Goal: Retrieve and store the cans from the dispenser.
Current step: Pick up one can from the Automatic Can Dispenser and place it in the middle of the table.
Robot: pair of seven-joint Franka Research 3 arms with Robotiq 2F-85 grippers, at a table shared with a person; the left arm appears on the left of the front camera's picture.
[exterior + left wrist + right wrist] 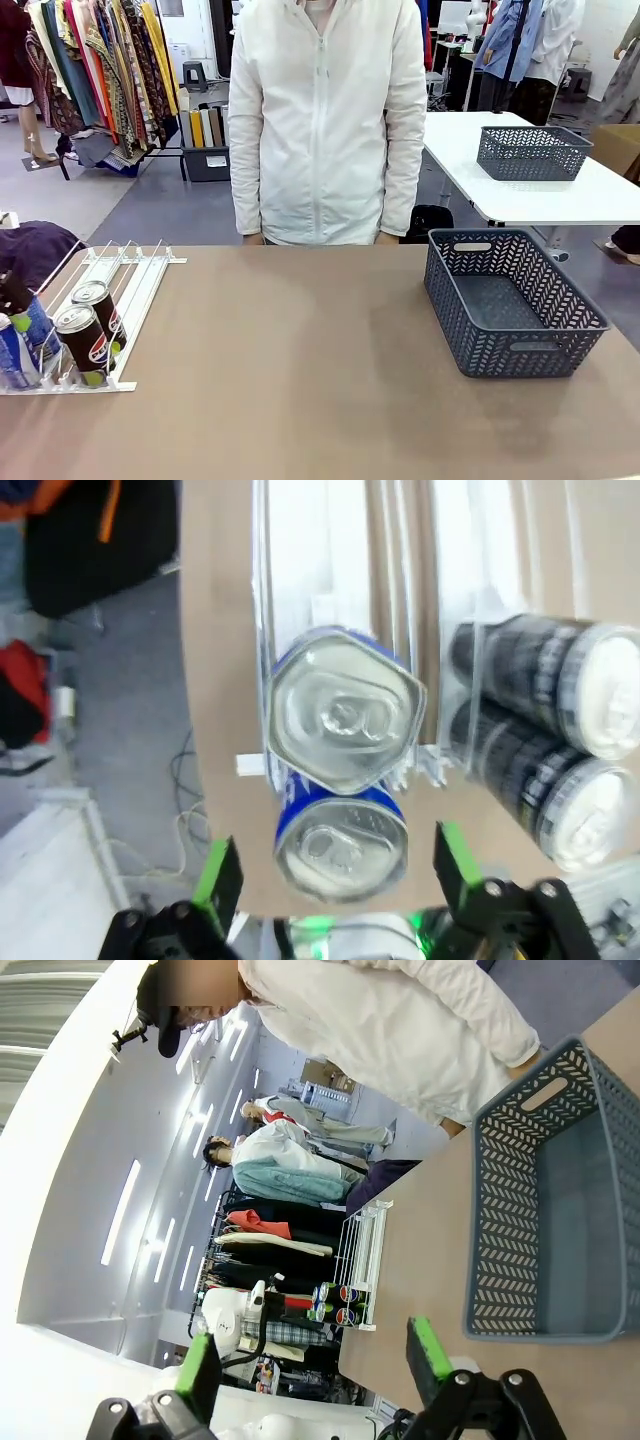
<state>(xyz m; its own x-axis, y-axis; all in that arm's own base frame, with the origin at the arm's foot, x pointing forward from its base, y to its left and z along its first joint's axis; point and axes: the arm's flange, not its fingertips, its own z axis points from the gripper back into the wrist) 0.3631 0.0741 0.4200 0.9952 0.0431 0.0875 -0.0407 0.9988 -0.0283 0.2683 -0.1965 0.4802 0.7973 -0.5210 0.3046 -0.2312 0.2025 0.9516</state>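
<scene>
The white wire dispenser [130, 275] lies at the table's left end, with two black cans [88, 338] in its front lanes and blue cans [22, 345] at the picture's edge. In the left wrist view I look down on two blue cans' silver tops [345, 715], with black cans [555, 695] in the lane beside them. My left gripper [337, 865] is open, and its green pads [218, 875] stand on either side of the nearer blue can [340, 845] without touching it. My right gripper [312, 1355] is open and holds nothing, well above the table.
An empty dark grey lattice basket [445, 285] sits at the table's right, also seen from the right wrist as a basket [520, 1150]. A person in a white jacket [325, 120] stands at the far edge. Another basket [530, 152] rests on a white table behind.
</scene>
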